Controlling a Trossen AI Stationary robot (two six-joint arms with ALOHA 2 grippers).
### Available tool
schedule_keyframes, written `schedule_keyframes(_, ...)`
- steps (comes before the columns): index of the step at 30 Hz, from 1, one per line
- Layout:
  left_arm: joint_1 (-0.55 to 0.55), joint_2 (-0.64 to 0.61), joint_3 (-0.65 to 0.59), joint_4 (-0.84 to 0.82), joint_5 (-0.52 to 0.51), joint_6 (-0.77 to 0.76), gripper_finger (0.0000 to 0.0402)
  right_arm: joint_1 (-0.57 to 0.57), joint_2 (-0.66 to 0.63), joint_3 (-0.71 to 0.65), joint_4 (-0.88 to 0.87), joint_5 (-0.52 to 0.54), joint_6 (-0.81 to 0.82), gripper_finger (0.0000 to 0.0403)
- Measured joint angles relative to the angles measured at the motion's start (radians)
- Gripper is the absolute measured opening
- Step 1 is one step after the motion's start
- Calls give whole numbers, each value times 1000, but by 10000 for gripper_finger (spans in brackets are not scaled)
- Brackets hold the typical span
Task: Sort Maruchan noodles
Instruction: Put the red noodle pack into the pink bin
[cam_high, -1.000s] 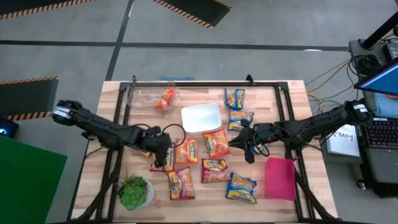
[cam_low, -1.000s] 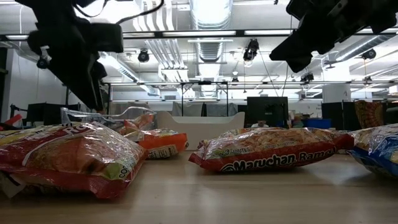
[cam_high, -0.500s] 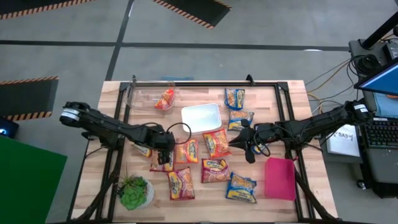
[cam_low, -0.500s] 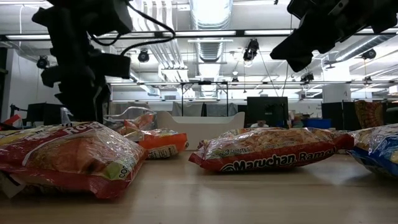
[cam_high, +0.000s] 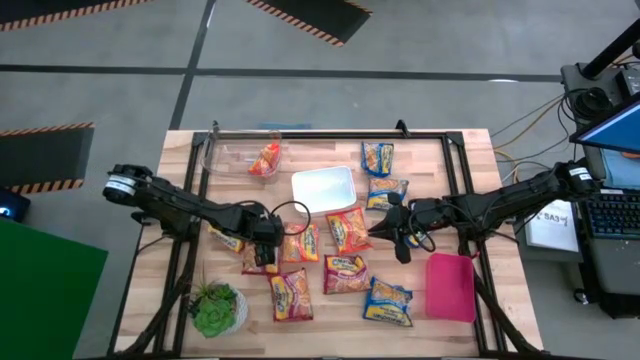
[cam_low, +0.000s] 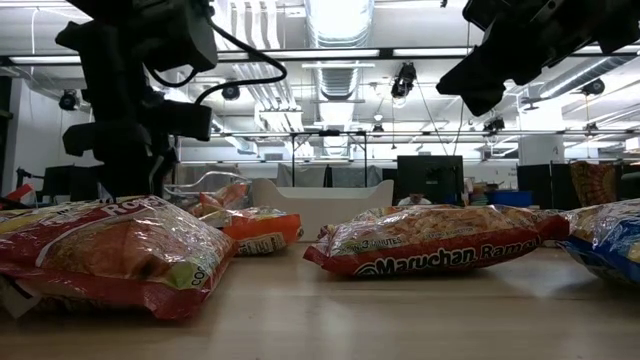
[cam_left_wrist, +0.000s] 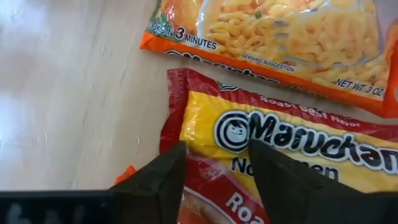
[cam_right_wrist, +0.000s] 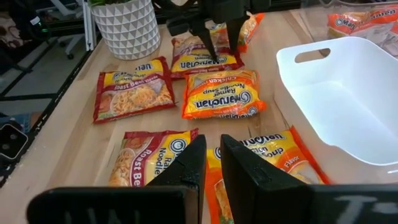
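Maruchan noodles (cam_high: 345, 272) lie scattered mid-bench; left gripper (cam_left_wrist: 214, 163) has dropped onto a red packet (cam_left_wrist: 298, 146) since a sec ago, fingers straddling its edge, partly open & closing (no grip yet). Pick looks imminent. Right gripper (cam_right_wrist: 211, 163) hovers nearly shut, empty, near white bin (cam_high: 322, 189).

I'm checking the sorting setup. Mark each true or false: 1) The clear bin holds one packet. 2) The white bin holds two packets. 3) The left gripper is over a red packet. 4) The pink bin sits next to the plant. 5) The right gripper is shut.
1) True: the clear bin holds one orange packet.
2) False: the white bin is empty.
3) True: the left gripper is down over a red packet, a finger on either side.
4) False: the pink bin is on the table's right side, the plant on its left.
5) True: the right gripper is shut, holding nothing.
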Motion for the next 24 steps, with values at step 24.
schedule_keyframes(24,-133,-164,21,19,-223,102,0,40,0,-12,24,8,36,36)
